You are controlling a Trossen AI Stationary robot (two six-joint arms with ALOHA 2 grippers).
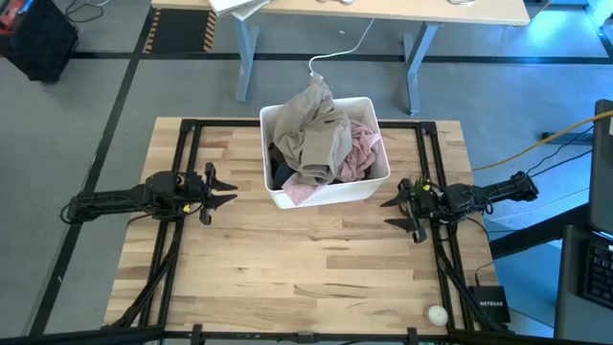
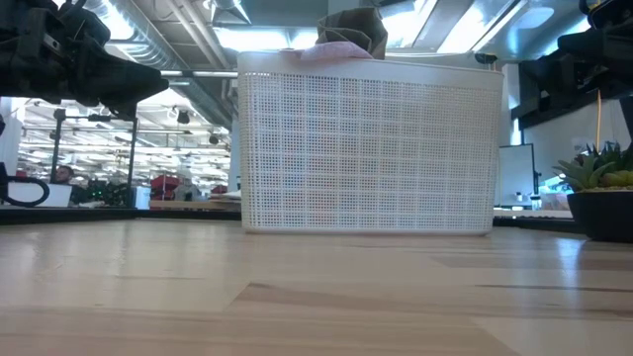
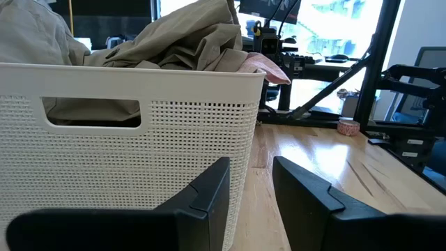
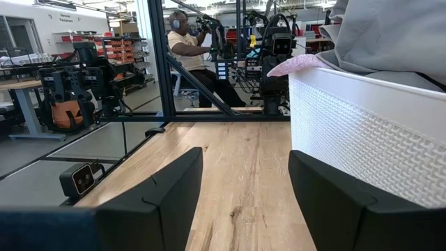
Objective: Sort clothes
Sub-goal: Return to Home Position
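A white perforated bin (image 1: 326,187) stands at the table's far middle, holding the clothes. A khaki-beige garment (image 1: 316,129) is heaped on top, a pale pink one (image 1: 359,153) lies at the right and front, and a black one (image 1: 280,172) shows at the left inside. The dark grey garment is hidden. My left gripper (image 1: 225,189) is open, level, left of the bin. My right gripper (image 1: 391,213) is open, level, right of the bin's near corner. Both are empty.
A roll of tape (image 1: 437,314) lies near the table's near right corner. A black frame (image 1: 182,172) runs along the table's sides. Bare wood lies in front of the bin. A person (image 4: 185,45) sits beyond the table.
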